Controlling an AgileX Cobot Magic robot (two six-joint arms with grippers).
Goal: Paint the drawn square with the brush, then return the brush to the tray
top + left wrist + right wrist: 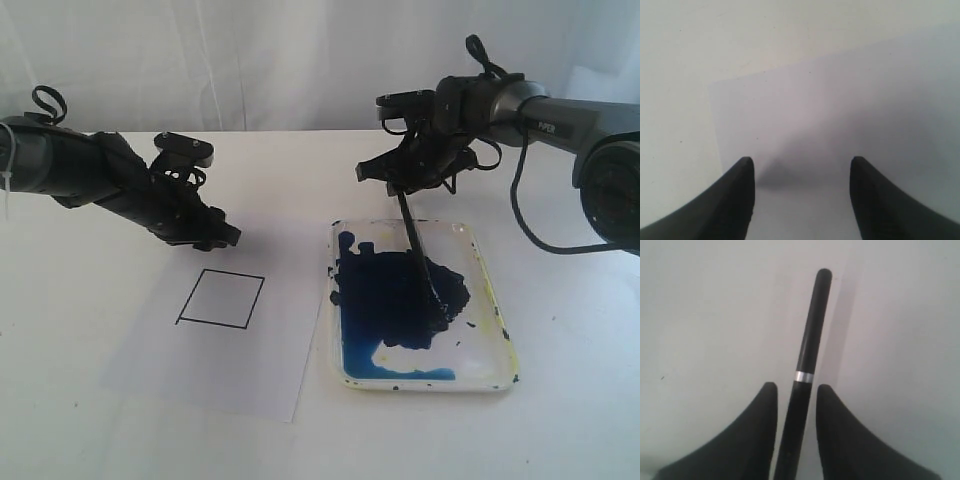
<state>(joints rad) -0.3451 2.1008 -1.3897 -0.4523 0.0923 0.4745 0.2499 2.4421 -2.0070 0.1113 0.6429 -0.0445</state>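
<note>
The right gripper [796, 390] straddles the brush [810, 335] handle by its silver band, jaws close either side for a pickup; clamped or not, I cannot tell. The brush slants, tip down in the tray's [485, 260] blue paint, handle rising past its far rim. The left gripper [801, 165] hangs wide open, empty, near the blank drawn square [221, 298]

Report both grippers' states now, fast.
Left gripper: open, holding nothing.
Right gripper: jaws flank the brush handle; whether they grip it cannot be told.
</note>
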